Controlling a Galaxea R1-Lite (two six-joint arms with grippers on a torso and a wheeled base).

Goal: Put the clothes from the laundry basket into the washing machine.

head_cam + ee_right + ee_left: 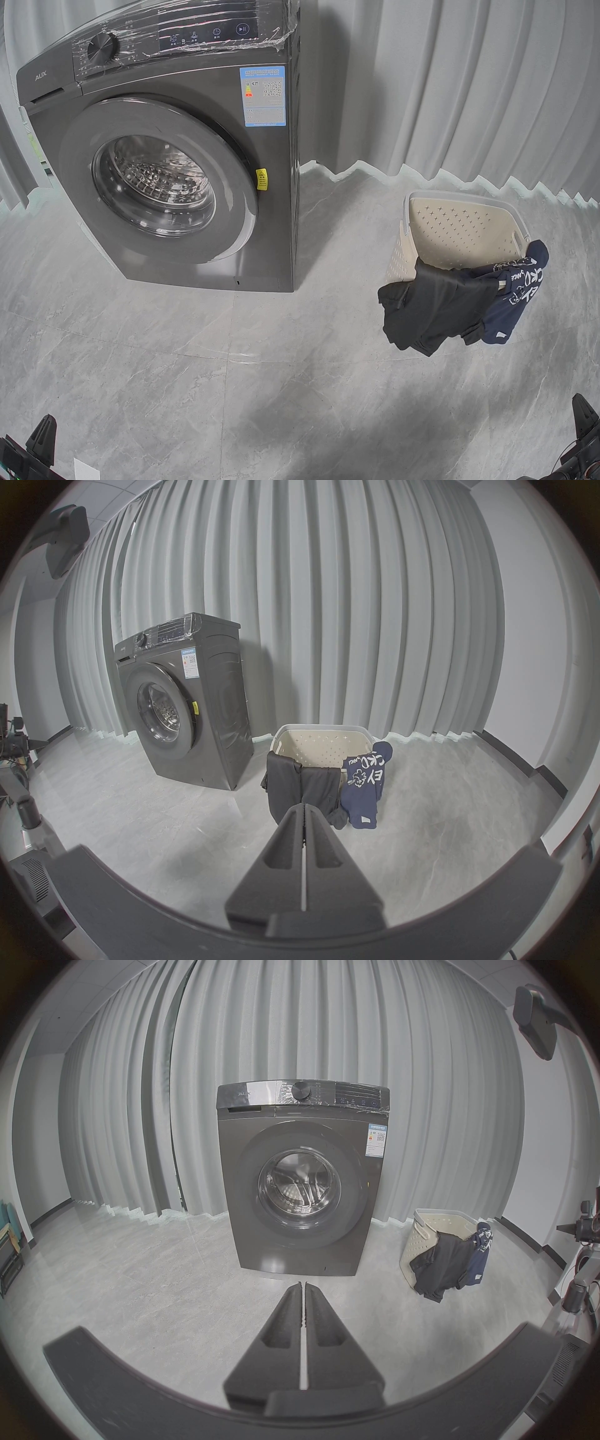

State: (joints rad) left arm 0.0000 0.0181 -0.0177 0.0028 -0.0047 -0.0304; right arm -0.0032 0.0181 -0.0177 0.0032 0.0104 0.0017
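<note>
You're looking at the washing machine standing on the floor, ahead and to the left. Its round door is closed, and the drum shows through the glass. The control panel on top is under clear film. The laundry basket is on the floor to the right of the machine, apart from it and close to the curtain. Both clothes hang over the basket's near rim and down its outer wall: the black garment on the left, the navy garment with white print on the right, the two touching. What you can see of the basket's inside is bare perforated wall. The left gripper has its fingers pressed together with nothing between them, high above the floor, facing the machine door and well short of it. The right gripper is the same, fingers together and holding nothing, facing the basket and well short of the clothes.
</note>
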